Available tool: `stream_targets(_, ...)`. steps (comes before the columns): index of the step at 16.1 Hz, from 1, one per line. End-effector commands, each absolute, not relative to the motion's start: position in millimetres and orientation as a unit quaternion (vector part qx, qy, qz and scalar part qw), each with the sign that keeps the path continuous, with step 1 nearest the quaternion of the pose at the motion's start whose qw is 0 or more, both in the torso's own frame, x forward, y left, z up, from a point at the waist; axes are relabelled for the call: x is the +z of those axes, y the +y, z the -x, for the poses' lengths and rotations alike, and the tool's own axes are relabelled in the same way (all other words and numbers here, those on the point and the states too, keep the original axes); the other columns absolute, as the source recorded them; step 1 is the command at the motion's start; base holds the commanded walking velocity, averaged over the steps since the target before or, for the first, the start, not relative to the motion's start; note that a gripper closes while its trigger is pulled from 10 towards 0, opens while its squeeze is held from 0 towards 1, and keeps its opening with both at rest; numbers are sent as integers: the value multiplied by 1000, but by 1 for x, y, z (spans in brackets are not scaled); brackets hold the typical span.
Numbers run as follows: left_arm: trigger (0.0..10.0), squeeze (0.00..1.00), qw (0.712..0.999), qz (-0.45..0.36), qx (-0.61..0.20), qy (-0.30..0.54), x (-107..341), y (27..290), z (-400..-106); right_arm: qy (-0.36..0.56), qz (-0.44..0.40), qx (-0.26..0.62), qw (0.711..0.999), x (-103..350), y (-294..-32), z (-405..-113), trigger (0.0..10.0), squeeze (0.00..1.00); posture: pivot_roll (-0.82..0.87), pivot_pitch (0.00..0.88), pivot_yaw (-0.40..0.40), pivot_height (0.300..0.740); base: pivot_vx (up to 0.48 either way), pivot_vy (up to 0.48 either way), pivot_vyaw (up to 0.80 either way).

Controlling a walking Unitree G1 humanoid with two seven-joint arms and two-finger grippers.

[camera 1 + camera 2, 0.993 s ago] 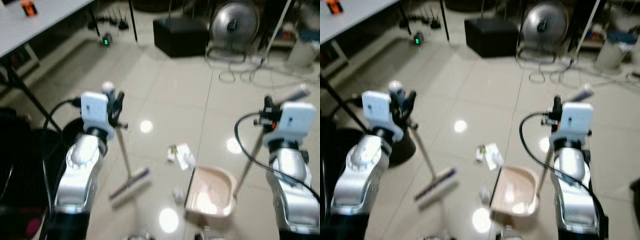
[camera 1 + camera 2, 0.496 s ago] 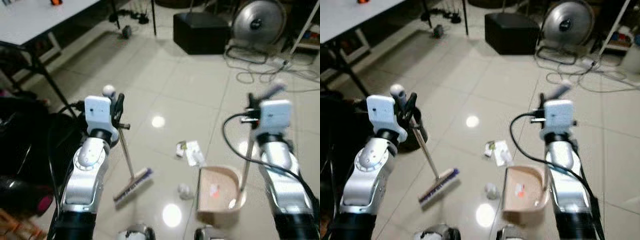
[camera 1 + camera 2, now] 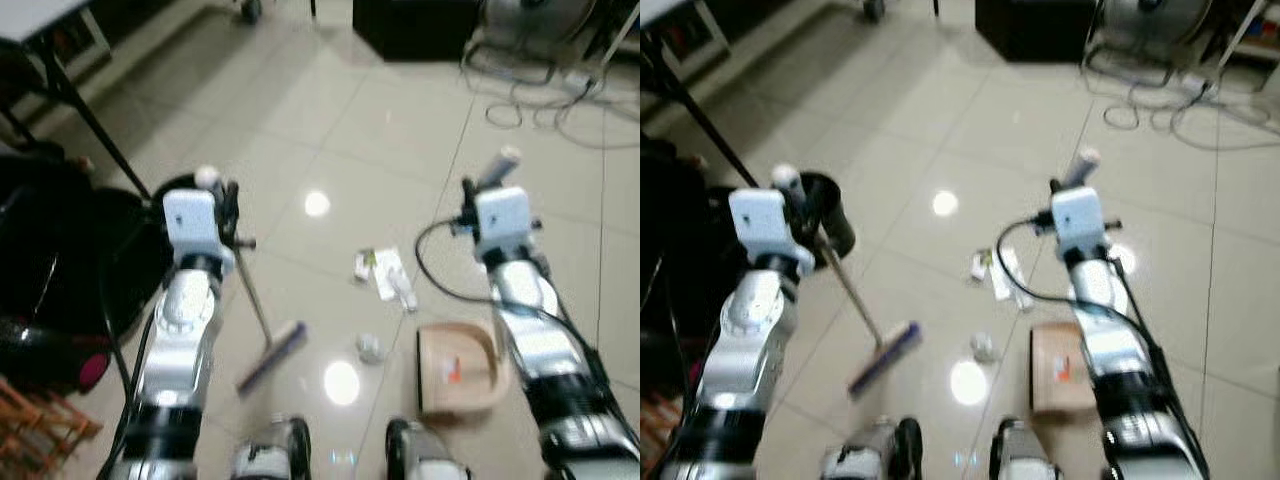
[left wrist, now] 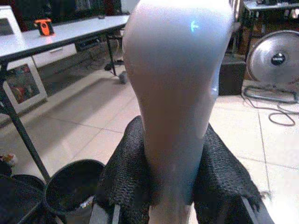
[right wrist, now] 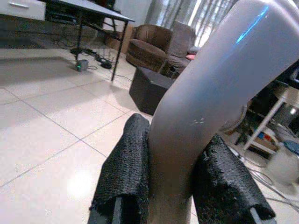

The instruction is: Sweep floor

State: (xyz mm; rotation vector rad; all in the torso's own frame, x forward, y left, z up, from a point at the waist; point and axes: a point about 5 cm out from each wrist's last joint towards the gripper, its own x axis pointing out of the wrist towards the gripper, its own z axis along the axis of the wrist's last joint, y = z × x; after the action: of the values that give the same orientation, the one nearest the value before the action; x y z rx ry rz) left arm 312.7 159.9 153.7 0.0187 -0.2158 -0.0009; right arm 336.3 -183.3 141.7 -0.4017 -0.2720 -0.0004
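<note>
while the left gripper (image 4: pixel 175 186) clamps the broom (image 3: pixel 268 355), the right gripper (image 5: pixel 170 186) grips the dustpan (image 3: pixel 458 368).

We see our left gripper (image 4: pixel 175 186) clamped on the pale broom handle (image 4: pixel 177 93), a black padded finger (image 4: pixel 128 177) pressed against each side of it. Beyond the handle sits a round black bin (image 4: pixel 72 186) on the tiled floor (image 4: pixel 79 126). Past the bin stands a white table (image 4: pixel 65 32) carrying an orange object (image 4: pixel 43 26). A fan (image 4: pixel 274 60) stands well apart from the bin.
</note>
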Motion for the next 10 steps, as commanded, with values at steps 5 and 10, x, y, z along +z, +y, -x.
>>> stream_targets(5, 10000, 0, 992, -23, 20, -123, 149, 164, -325, -153, 198, 47, 967, 121, -132, -335, 10000, 0, 104, 342, 82, 740, 0, 0, 0)
stream_targets(10, 10000, 0, 992, -26, 41, -121, 143, 163, -336, -159, 163, 64, 972, 115, -90, -330, 10000, 0, 91, 347, 84, 740, 0, 0, 0)
